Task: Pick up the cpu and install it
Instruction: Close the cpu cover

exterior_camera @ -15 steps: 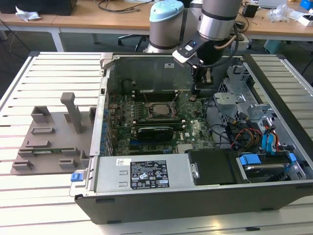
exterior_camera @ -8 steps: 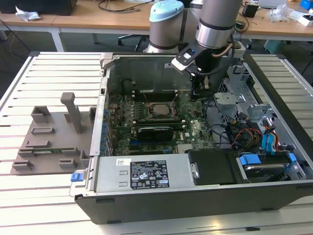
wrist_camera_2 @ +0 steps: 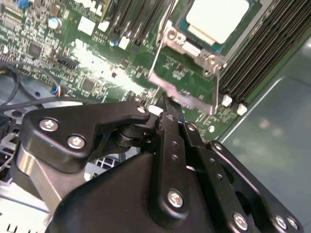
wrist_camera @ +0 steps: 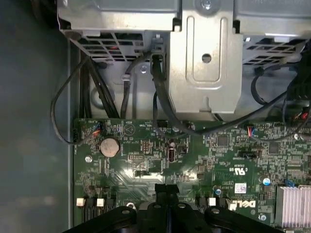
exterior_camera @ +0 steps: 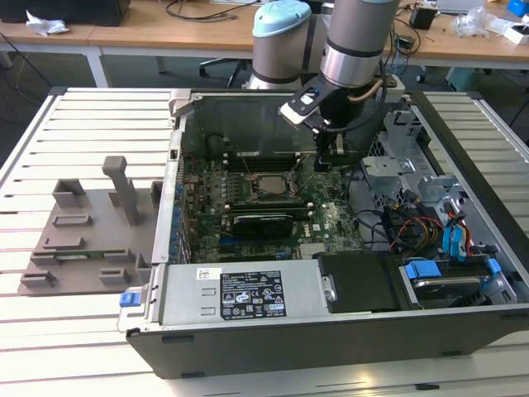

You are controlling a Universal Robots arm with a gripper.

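Observation:
The cpu lies flat in the motherboard socket inside the open computer case; its silver top is uncovered, and the socket's metal frame stands open. My gripper hangs low over the board, to the exterior view's right of the socket. Its black fingers are pressed together with nothing between them, and their tips are at the edge of the metal frame. In the first wrist view the gripper points down at the green board.
A long black card lies just in front of the socket. Memory slots flank it. A metal drive cage and loose cables fill the case's right side. A grey plastic tray with upright posts lies on the slatted table at the left.

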